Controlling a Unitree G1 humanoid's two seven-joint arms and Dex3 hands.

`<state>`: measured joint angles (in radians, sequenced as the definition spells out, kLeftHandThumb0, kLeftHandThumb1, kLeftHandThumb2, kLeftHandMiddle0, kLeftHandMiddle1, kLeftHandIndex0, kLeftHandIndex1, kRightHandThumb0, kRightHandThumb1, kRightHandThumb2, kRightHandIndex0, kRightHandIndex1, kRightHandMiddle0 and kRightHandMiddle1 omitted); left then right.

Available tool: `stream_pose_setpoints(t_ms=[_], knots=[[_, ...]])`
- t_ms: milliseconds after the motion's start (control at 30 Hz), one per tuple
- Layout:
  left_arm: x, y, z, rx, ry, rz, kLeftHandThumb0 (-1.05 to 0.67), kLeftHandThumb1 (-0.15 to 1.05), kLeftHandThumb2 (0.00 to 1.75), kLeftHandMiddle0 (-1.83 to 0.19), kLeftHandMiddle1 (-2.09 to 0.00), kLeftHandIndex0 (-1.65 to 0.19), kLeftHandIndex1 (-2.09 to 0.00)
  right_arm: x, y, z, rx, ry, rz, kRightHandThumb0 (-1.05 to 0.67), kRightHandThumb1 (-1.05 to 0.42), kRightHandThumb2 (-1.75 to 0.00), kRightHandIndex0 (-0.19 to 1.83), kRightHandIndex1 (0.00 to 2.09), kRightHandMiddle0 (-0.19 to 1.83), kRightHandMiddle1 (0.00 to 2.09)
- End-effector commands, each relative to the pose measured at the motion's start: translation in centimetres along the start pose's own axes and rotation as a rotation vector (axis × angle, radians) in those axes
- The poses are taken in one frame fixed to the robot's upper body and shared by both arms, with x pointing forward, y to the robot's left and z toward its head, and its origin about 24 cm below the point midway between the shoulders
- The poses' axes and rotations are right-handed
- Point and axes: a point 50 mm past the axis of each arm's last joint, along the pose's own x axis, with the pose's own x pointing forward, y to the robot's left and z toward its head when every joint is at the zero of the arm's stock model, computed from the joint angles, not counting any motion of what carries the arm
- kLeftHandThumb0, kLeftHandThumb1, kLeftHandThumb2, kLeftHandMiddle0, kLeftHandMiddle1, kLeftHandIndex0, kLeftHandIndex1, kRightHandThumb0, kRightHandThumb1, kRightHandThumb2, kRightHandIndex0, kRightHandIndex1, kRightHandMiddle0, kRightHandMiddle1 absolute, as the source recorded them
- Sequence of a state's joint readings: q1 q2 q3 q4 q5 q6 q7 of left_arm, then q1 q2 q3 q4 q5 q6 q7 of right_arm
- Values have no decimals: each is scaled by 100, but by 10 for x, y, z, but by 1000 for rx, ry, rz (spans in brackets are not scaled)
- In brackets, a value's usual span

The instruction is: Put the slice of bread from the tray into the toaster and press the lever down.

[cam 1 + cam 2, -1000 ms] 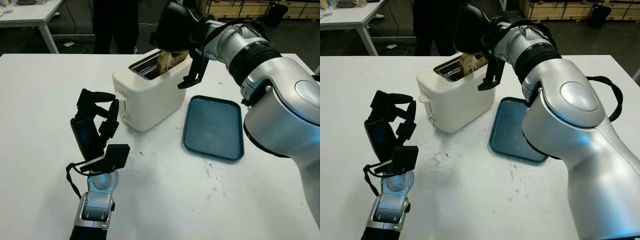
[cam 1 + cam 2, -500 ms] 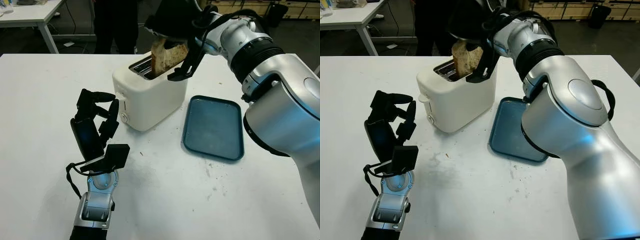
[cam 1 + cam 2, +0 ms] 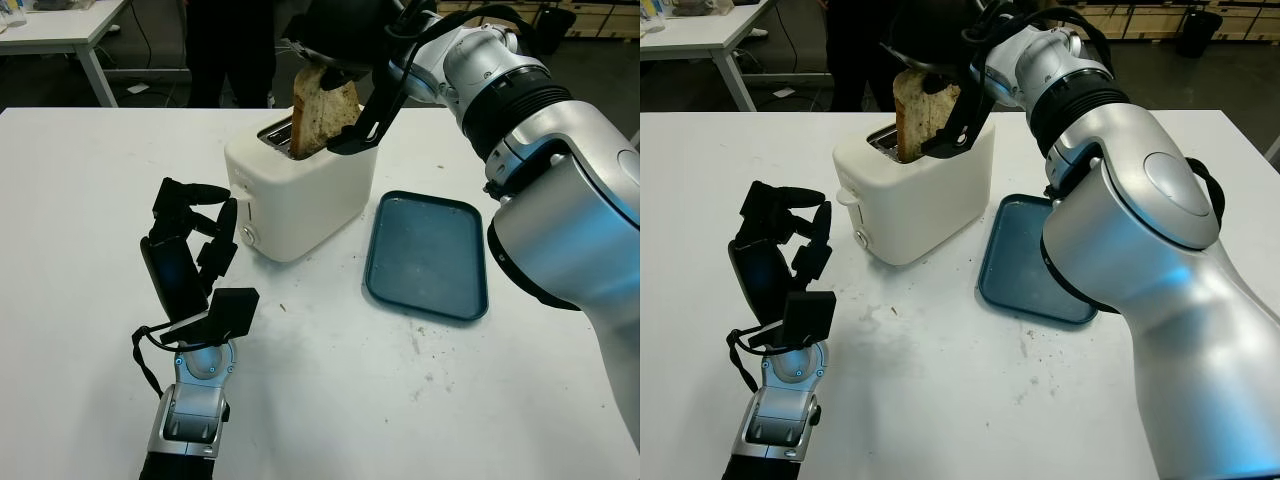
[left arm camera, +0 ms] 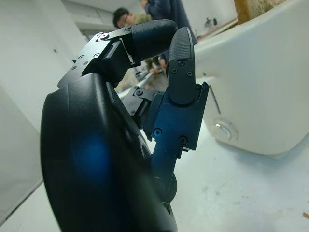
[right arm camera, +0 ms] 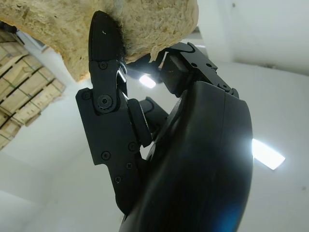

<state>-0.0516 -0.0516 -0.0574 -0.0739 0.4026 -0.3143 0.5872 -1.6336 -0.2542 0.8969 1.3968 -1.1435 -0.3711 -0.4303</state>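
Bread lifted higher since the earlier frame, now nearly upright over the slot.

Right hand pinches the bread slice, lower edge at the toaster slot; tray bare. Left hand idle, fingers curled, by the lever. Risk: a tilted slice may catch the slot rim. No legible markings.

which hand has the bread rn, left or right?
The right hand, up over the white toaster, is shut on the slice of bread. The left hand holds nothing, beside the toaster's lever end.
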Motion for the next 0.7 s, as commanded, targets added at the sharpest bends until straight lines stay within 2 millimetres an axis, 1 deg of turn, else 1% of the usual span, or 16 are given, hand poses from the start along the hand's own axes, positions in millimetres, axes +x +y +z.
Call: stream_pose_setpoints(t_ms=[0, 200, 433, 500, 600, 633, 667], knots=[[-1, -6, 3, -40, 11, 19, -44, 92, 28, -74, -175, -55, -148, 1, -6, -2, 20, -2, -29, -61, -92, -37, 104, 175, 76, 175], [-1, -6, 3, -41, 16, 24, -45, 92, 27, -76, -175, -56, -148, 1, -7, -2, 18, 1, -34, -59, -92, -42, 104, 175, 75, 175], [-1, -5, 3, -41, 11, 24, -45, 92, 28, -76, -175, -56, -149, -1, 1, -1, 7, -6, -2, -57, -92, -34, 103, 175, 73, 175], [-1, -5, 3, -43, 13, 23, -45, 92, 28, -75, -175, -56, -149, -2, 3, 0, 8, -15, 10, -57, -92, -35, 102, 175, 72, 175], [-1, -5, 3, -35, 16, 22, -45, 92, 28, -74, -175, -55, -148, -4, 8, 0, 28, -12, 49, -60, -92, -31, 101, 175, 73, 175], [-1, -5, 3, -33, 13, 21, -45, 92, 28, -74, -175, -55, -148, -4, 9, 0, 29, -12, 67, -62, -92, -31, 96, 175, 71, 170], [-1, -5, 3, -33, 10, 20, -45, 92, 28, -74, -175, -55, -148, -5, 10, 0, 27, -12, 82, -66, -92, -28, 91, 169, 71, 155]])
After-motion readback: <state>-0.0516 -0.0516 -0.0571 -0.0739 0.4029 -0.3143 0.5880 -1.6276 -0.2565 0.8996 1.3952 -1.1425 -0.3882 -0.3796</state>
